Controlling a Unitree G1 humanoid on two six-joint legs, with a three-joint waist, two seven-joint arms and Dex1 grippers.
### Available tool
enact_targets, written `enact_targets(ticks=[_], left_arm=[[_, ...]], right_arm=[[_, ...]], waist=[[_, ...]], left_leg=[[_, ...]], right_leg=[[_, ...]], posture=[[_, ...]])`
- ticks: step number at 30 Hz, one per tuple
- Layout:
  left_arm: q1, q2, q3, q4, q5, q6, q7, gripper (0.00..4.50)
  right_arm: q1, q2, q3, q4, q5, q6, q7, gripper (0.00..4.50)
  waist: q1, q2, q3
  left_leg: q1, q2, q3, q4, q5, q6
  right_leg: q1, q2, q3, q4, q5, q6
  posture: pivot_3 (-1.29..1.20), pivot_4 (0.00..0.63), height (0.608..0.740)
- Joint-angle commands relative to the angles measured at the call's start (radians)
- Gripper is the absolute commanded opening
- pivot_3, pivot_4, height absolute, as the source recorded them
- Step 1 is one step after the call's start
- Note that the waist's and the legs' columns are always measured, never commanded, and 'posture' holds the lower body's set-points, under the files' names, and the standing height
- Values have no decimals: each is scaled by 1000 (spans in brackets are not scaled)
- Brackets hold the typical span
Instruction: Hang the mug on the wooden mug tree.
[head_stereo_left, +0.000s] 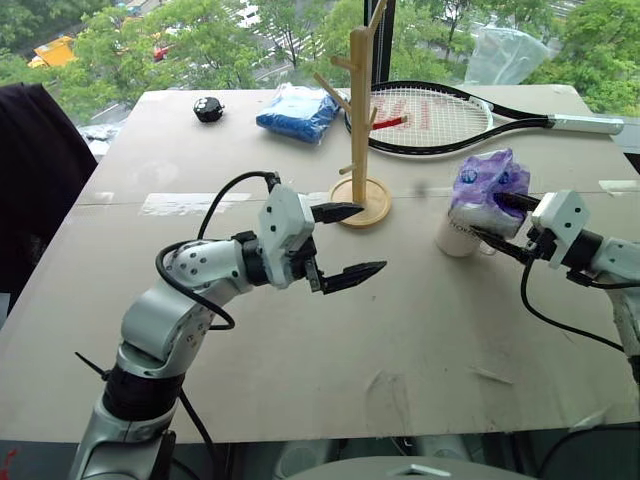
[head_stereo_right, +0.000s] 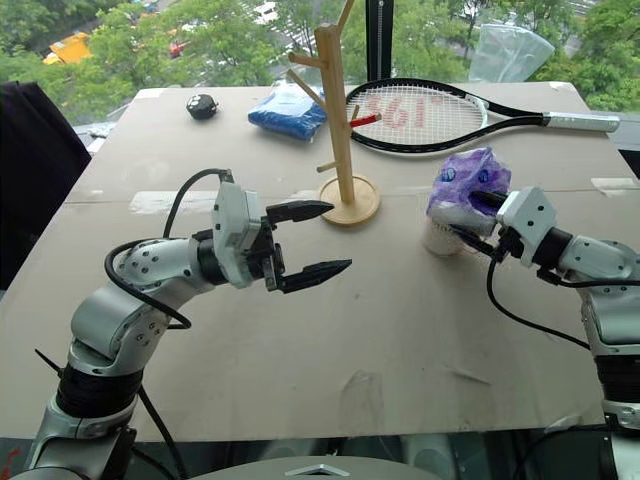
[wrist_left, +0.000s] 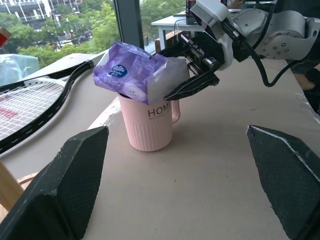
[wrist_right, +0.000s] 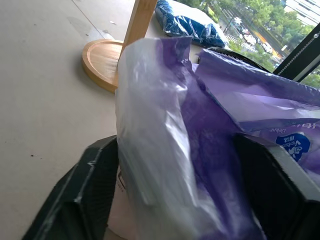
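Looking down from the head views: left gripper (head_stereo_left: 346, 242) hanging level with fingers spread wide and nothing between them, the round base of the wooden mug tree (head_stereo_left: 361, 110) just past the upper fingertip. Off beyond those fingertips, the mug (head_stereo_left: 459, 235) standing upright on the table (head_stereo_left: 300, 340), stuffed with a purple-and-white tissue pack (head_stereo_left: 489, 184). Right gripper (head_stereo_left: 504, 224) reaching at that pack, one finger above its near end and one below — closing around it, though from here a firm pinch cannot be told. Tennis racket (head_stereo_left: 455, 115), blue packet (head_stereo_left: 297, 110) and small black object (head_stereo_left: 208, 108) lying farther back, well apart from either set of fingers.

Turning to the left wrist view: both own fingers (wrist_left: 60, 185) far apart at the bottom corners, mug framed between and beyond them, "HOME" lettering facing the camera and handle pointing right. Right gripper's fingers bracketing the clear end of the pack above the rim, apparently touching the wrapper.

Turning to the right wrist view: wrapper bunched between the two dark pads (wrist_right: 80, 195), filling the gap; tree post and disc base visible past the left pad.

Judging progress: very early. Pack not yet out, mug not gripped, no peg loaded — clearing the pack, grasping the mug and threading its handle over a peg all left to do.
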Motion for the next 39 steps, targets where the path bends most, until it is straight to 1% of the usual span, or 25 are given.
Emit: enact_targets(ticks=[1,2,3,4,5,13,19,24,25,27,29,32,34,37,38,39], left_arm=[[-13,-2,1,-47,-4,0,10,4500],[-13,-1,2,-48,-5,1,11,4500],[-13,-1,2,-48,-4,1,11,4500],[-12,-1,2,-49,-4,2,11,4500],[-14,-1,1,-47,-3,2,11,4500],[-23,-7,-1,-43,-7,2,10,4500],[-63,-41,-25,-17,-13,5,7,4500],[-142,-141,-75,59,3,1,34,4500],[-148,-175,-91,83,6,-1,45,4500],[-154,-221,-117,118,15,-5,56,4500],[-159,-251,-155,144,47,-25,49,4500],[-170,-293,-188,170,45,-20,32,4500],[-191,-316,-203,194,59,-27,27,4500],[-204,-330,-204,213,70,-30,22,4500],[-205,-331,-201,216,70,-30,20,4500],[-205,-329,-199,219,70,-30,16,4500]], right_arm=[[-10,8,-7,16,-10,-13,-3,1541],[-10,8,-7,16,-11,-17,-2,990],[-9,9,-10,15,-9,-19,-3,626],[-9,11,-13,12,-3,-18,-5,95],[-9,13,-17,10,4,-16,-6,23],[-10,13,-60,-35,19,-32,-43,23],[-7,-52,-176,-73,25,18,-99,23],[85,-120,-274,-5,-27,55,-139,23],[116,-130,-292,21,-36,60,-142,23],[156,-138,-315,57,-53,60,-159,23],[188,-139,-334,90,-66,52,-175,23],[241,-138,-358,114,-90,57,-209,1203],[276,-142,-382,112,-82,80,-206,2194],[288,-136,-422,84,-75,92,-238,3692],[289,-132,-432,68,-75,89,-249,4141],[293,-126,-439,42,-72,92,-255,4466]], waist=[[1,0,0],[1,0,0],[1,0,0],[1,0,0],[1,0,0],[1,0,0],[3,0,0],[13,0,0],[14,0,0],[20,0,-1],[16,0,-1],[8,0,-1],[7,1,-1],[1,1,-1],[-1,1,-1],[-1,1,-1]], left_leg=[[0,0,0,0,0,0],[0,0,0,0,0,0],[0,0,0,0,0,0],[0,0,0,0,0,0],[0,0,0,0,0,0],[0,0,0,0,0,0],[-3,0,0,1,0,0],[-5,-1,-2,2,0,0],[-5,-1,-2,2,0,0],[-5,-1,-1,2,0,0],[-5,-1,2,2,0,0],[-4,-1,3,2,0,0],[-4,-1,3,2,0,0],[-4,-1,4,3,0,0],[-4,-1,6,3,0,0],[-3,-1,7,3,0,0]], right_leg=[[0,0,0,0,0,0],[0,0,0,0,0,0],[0,0,0,0,0,0],[0,0,0,0,0,0],[0,0,0,0,0,0],[0,0,0,0,0,0],[-3,0,0,0,0,0],[-3,-1,-2,0,0,0],[-3,-1,-2,0,0,0],[-3,-1,-1,0,0,0],[-3,-1,0,1,1,0],[-4,0,2,2,1,0],[-4,0,3,2,1,1],[-4,0,4,2,2,2],[-4,0,5,2,2,2],[-4,0,7,2,2,3]], posture=[[0,150,740],[0,150,740],[0,150,740],[0,150,740],[0,150,740],[0,150,740],[0,150,740],[0,150,740],[0,150,740],[0,150,740],[0,150,740],[0,150,740],[0,150,740],[0,150,740],[0,150,740],[0,150,740]])
